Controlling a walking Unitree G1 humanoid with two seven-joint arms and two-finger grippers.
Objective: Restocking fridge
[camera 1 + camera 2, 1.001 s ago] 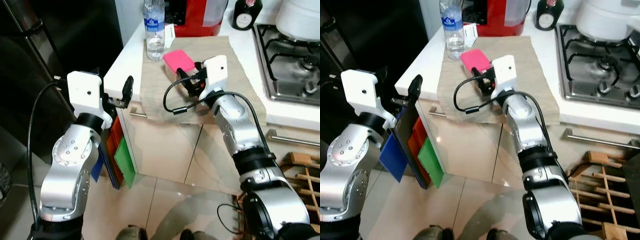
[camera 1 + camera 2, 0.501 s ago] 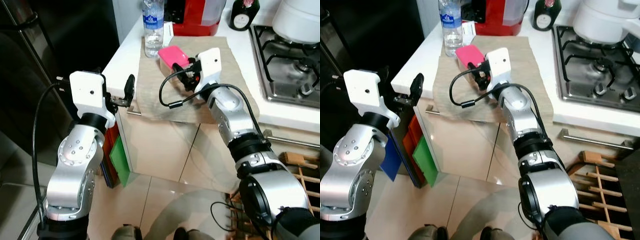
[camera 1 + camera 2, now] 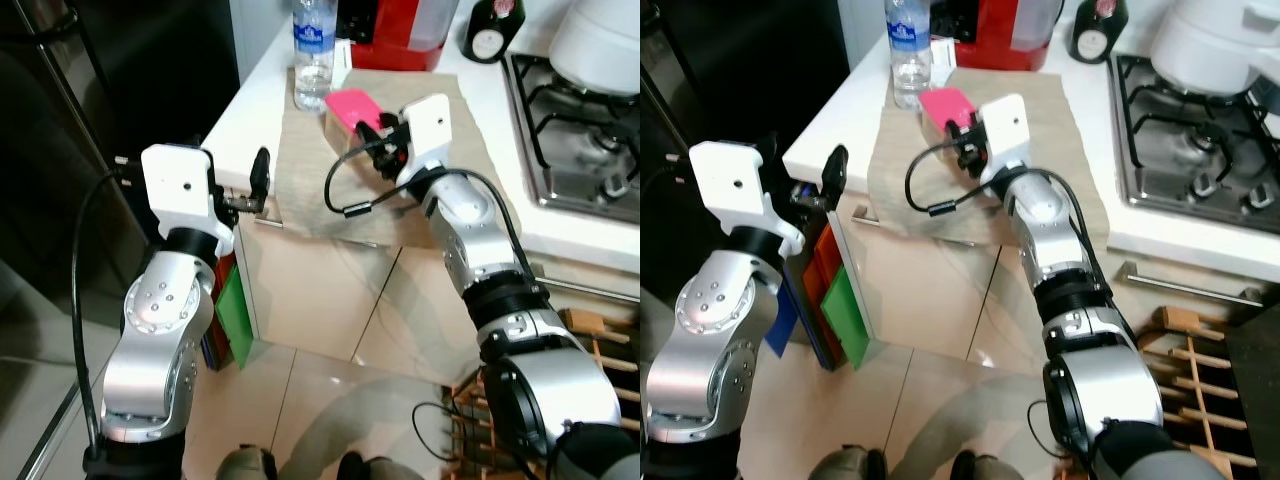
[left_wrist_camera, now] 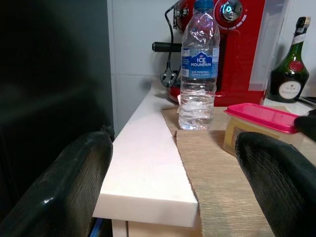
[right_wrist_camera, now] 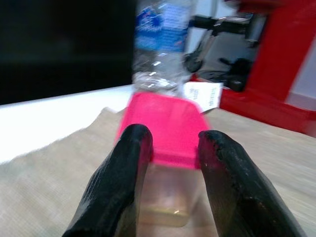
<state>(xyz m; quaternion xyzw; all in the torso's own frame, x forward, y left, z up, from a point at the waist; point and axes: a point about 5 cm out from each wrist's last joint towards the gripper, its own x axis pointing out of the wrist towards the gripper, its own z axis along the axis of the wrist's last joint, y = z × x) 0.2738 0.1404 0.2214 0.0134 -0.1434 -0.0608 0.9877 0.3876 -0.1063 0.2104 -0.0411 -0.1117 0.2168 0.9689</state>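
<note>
A clear container with a pink lid [image 3: 346, 102] rests on a beige cloth [image 3: 310, 175] on the white counter [image 3: 245, 120]. My right gripper [image 3: 374, 140] is raised over the cloth just short of the container. In the right wrist view its fingertips [image 5: 136, 138] stand apart, the right gripper [image 5: 175, 134] is open, and the pink lid [image 5: 165, 116] lies just beyond them, wider than the gap. My left gripper [image 3: 245, 188] hovers at the counter's near left corner. It is wide open [image 4: 173, 140] and holds nothing.
A water bottle [image 3: 313, 55] stands behind the container, and a red coffee machine [image 3: 400, 35] and a dark bottle [image 3: 492, 25] are further back. The stove [image 3: 585, 120] with a white pot [image 3: 605, 35] lies right. The dark fridge [image 3: 120, 70] is left. Coloured boards [image 3: 232, 315] lean beside the cabinet.
The camera has shifted a little. My right gripper stays just short of the pink-lidded container, perhaps slightly nearer. The left gripper keeps its place at the counter corner.
</note>
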